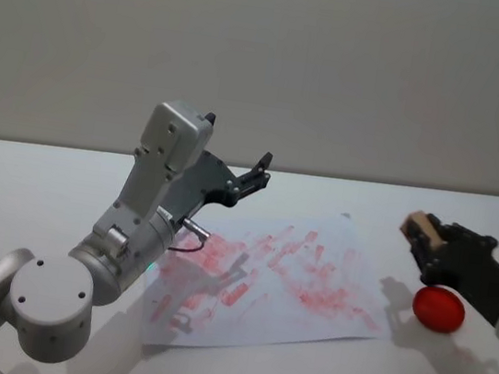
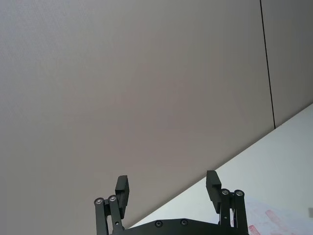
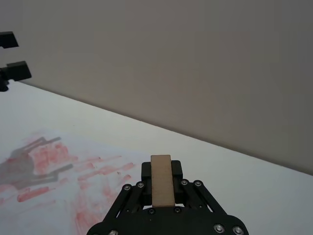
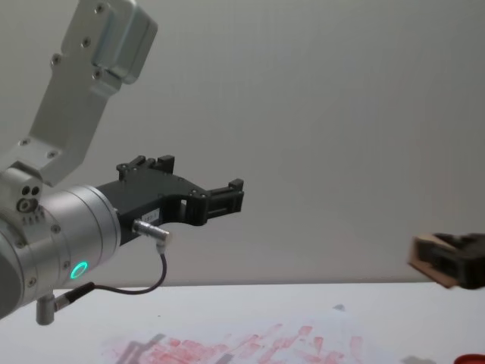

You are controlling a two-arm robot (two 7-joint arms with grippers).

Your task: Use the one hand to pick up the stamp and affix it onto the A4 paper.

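The white counter (image 1: 46,177) carries the A4 paper (image 1: 311,279), crowded with red prints. The left gripper (image 1: 259,172) hangs raised over the sheet's far left side, jaws spread and empty. The right gripper (image 1: 426,240) hovers just off the paper's right edge, jaws clenched on the stamp (image 3: 162,180), near a round red pad (image 1: 438,308). Lowered short or tilted, the stamp could mark the counter or smear the print.

Plain gray wall (image 1: 340,70) bkgd, white tbl (image 1: 36,185) below.
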